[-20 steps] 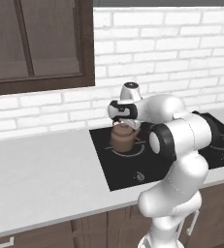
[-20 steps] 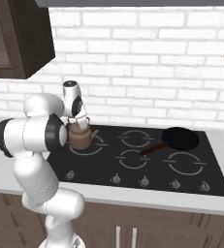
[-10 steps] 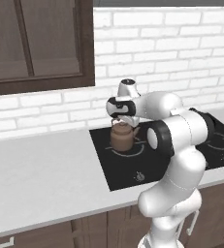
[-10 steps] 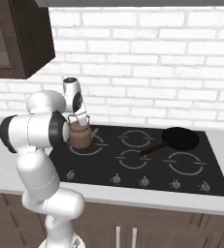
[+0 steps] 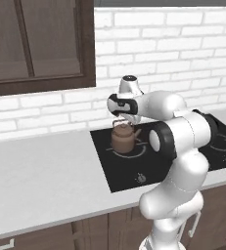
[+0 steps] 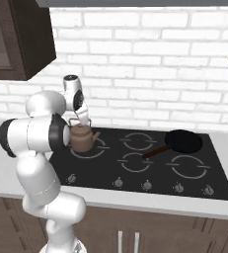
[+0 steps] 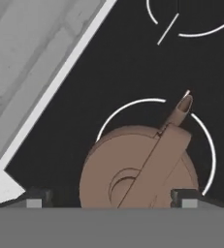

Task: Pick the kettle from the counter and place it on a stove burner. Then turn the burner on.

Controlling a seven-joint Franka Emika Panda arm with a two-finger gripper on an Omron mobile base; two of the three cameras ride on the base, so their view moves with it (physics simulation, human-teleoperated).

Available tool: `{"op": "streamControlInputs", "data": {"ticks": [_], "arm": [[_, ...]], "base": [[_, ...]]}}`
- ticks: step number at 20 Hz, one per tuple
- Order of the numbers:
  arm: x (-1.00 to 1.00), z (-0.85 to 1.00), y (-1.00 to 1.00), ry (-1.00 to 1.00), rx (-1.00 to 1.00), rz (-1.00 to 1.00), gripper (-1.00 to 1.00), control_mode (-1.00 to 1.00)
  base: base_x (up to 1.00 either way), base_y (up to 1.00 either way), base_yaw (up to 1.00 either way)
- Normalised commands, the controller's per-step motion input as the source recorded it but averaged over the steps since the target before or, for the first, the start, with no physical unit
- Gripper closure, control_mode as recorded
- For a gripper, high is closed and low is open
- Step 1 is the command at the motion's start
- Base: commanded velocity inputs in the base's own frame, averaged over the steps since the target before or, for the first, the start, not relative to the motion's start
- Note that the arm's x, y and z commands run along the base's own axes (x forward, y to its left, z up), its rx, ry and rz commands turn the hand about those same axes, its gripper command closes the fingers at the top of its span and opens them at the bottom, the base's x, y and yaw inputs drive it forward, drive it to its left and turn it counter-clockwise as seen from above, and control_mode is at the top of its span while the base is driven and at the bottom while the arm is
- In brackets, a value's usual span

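Though unlabelled, kettle (image 5: 124, 138) on stove burner (image 7: 208, 145)

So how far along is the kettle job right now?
Placing looks done: the kettle sits inside a stove burner ring on the black cooktop, off the counter. In hand: the gripper hangs just above the handle, jaws spread either side and apart from it. Left: turning the burner on at the front knobs.
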Motion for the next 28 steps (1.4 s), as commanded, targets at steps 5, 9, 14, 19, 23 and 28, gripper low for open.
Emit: {"op": "streamControlInputs", "data": {"ticks": [5,9,14,19,23,28], "arm": [[-0.87,0.74,-0.35,-0.04,0.03,0.02,-1.00,-1.00],[-1.00,0.45,-0.54,-0.05,0.01,0.20,-1.00,-1.00],[-1.00,-0.21,-0.26,0.04,-0.03,0.39,-1.00,-1.00],[-1.00,-0.88,-0.01,0.26,-0.17,0.49,-1.00,-1.00],[-0.35,-1.00,0.00,0.45,-0.23,0.55,-1.00,-1.00],[0.22,-0.98,0.01,0.28,-0.06,0.41,-1.00,-1.00]], "base": [[0.00,0.00,0.00],[0.00,0.00,0.00],[0.00,0.00,0.00],[0.00,0.00,0.00],[0.00,0.00,0.00],[0.00,0.00,0.00]]}}
